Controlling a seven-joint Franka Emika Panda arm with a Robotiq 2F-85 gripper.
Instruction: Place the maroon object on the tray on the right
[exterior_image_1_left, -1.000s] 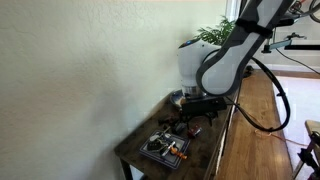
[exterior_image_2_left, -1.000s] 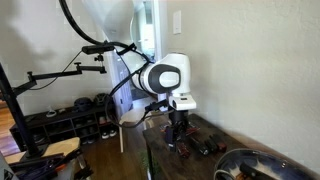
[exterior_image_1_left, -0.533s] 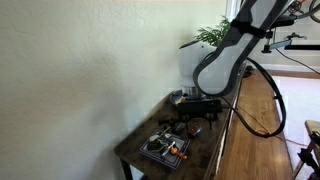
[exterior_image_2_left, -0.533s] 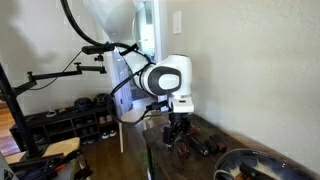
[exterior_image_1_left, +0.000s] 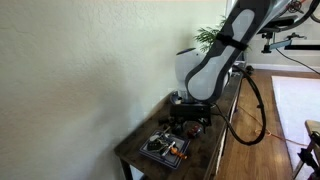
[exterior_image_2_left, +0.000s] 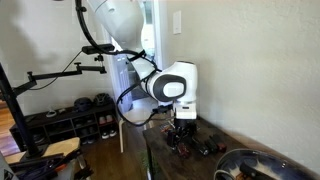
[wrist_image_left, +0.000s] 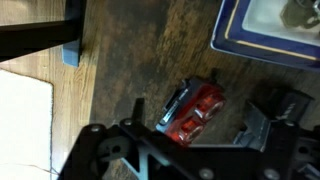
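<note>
Lengthwise against a pale wall (exterior_image_1_left: 70, 70) runs the dark wooden counter (exterior_image_1_left: 148, 128), and the white-jointed arm (exterior_image_1_left: 215, 65) bends down over it in both exterior views. The tray (exterior_image_2_left: 232, 158), round, dark and shallow, lies at the bottom right of an exterior view, well apart from where the arm comes down. A square tray (exterior_image_1_left: 165, 148) holding small items sits at the counter's near end, close to the corner; in the wrist view its bluish rim (wrist_image_left: 232, 45) shows at the top right. The gripper (exterior_image_1_left: 190, 122) hangs low, just above the counter top beyond the square tray and toward the edge away from the wall. From the wrist view the gripper (wrist_image_left: 200, 128) has its jaws spread wide and nothing in them. The maroon object (wrist_image_left: 193, 112) lies flat on the wood in the gap between the jaws, set at a slant, with neither finger touching it. It is beside the square tray's corner, and the counter's edge and the floor (wrist_image_left: 30, 110) lie to its left. In the exterior views the maroon object shows as a small red shape under the gripper.
</note>
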